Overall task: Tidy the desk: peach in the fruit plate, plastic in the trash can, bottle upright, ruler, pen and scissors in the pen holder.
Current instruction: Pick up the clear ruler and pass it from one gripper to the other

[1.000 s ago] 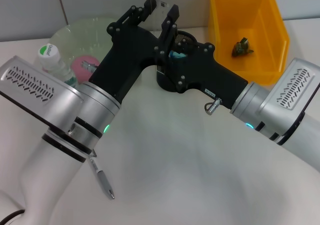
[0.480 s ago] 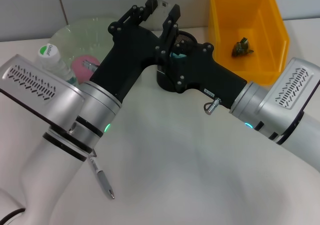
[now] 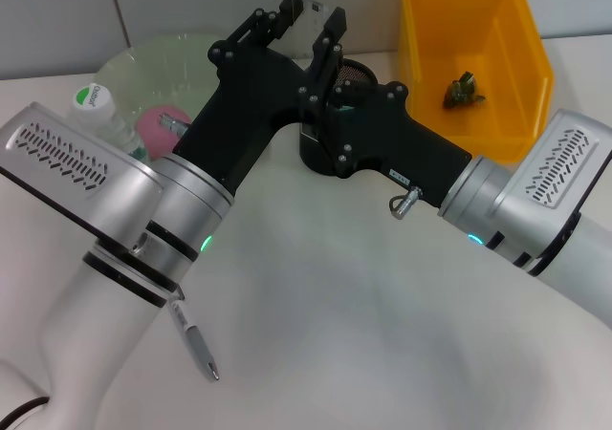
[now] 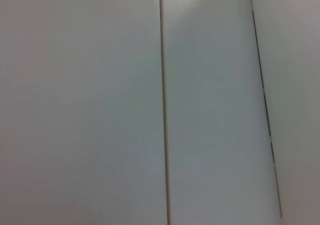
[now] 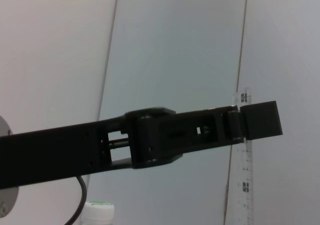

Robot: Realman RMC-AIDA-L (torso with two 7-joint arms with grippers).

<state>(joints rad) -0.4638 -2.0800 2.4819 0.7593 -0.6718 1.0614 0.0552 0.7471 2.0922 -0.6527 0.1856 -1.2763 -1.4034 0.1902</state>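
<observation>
My left gripper is raised above the black mesh pen holder and shut on a clear ruler. The right wrist view shows the ruler hanging down from that gripper's fingers. My right gripper is in the air above the pen holder under the left arm, next to something teal. A pen lies on the table by the left arm. The bottle stands upright. The pink peach sits in the green plate. Crumpled plastic lies in the yellow bin. No scissors are plainly visible.
The wall stands close behind the plate and bin. The two arms cross over the pen holder at the back centre. The left wrist view shows only wall panels. The bottle cap shows in the right wrist view.
My left gripper with the ruler has stayed in place above the pen holder. The right arm has barely moved.
</observation>
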